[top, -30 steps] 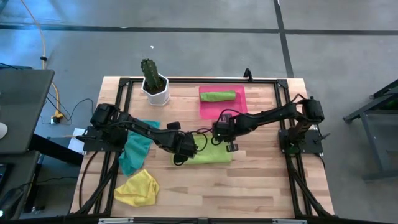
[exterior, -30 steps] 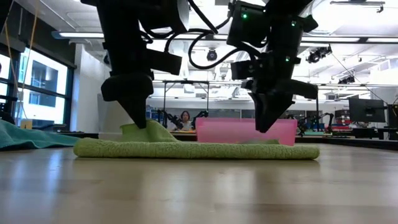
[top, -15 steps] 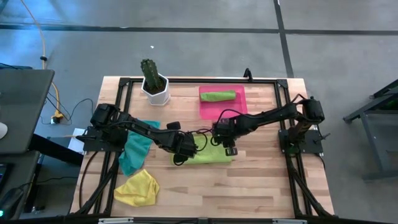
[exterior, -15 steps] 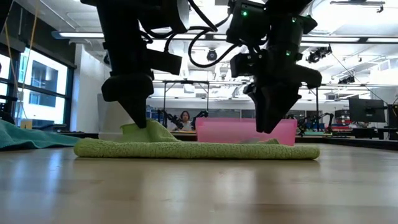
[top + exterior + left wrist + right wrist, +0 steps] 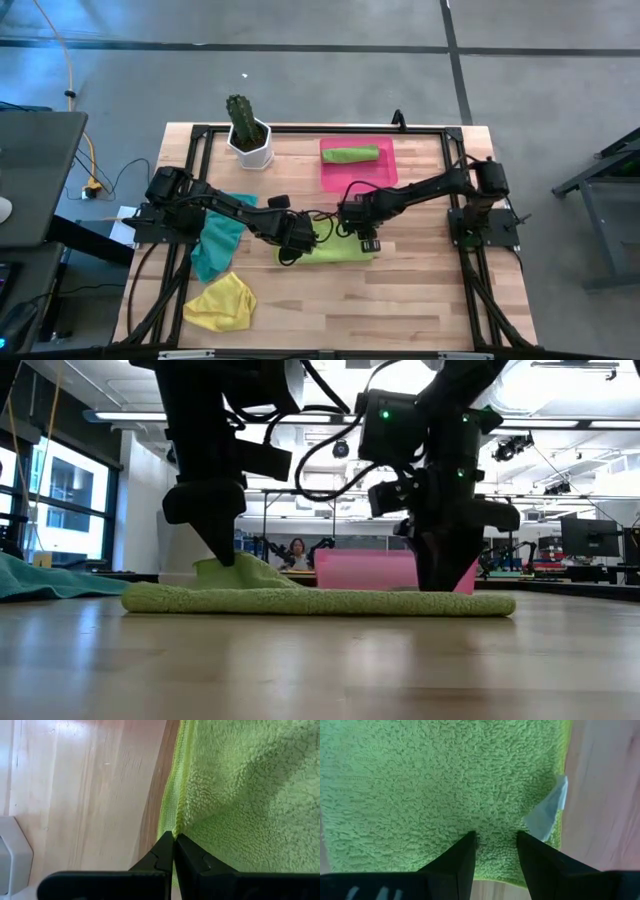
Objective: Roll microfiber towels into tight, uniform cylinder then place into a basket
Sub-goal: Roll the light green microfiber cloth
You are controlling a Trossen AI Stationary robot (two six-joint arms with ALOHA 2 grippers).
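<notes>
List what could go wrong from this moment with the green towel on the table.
1. The left gripper is shut on only the edge of the flat green towel; so thin a pinch may slip once the roll starts.
2. The right gripper has its jaws open, pressed into the pile; closing could bunch the cloth and make the roll uneven.
3. The white tag sticks out at one edge and may get rolled in.

Two lime green towels [image 5: 335, 247] [image 5: 350, 154], one teal towel [image 5: 216, 241], one yellow towel [image 5: 221, 303], one pink basket [image 5: 385, 168].
</notes>
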